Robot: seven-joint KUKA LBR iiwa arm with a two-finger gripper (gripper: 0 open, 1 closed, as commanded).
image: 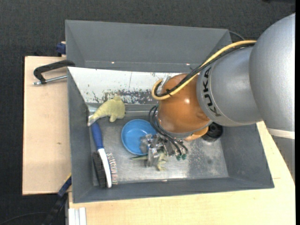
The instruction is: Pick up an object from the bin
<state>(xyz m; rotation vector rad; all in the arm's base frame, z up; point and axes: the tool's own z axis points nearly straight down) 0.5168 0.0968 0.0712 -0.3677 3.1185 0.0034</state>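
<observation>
1. My end effector [159, 154] is down near the bin [211, 165] floor, just right of the blue bowl [133, 136]. Open or closed, I cannot tell.
2. A small greenish thing [159, 164] lies right beneath it.
3. Best move, I judge: centre on that thing, clear of the bowl's rim, then lift straight.

Dark floor [140, 3] (carpet-like weave), charcoal grey — evenly lit
</observation>
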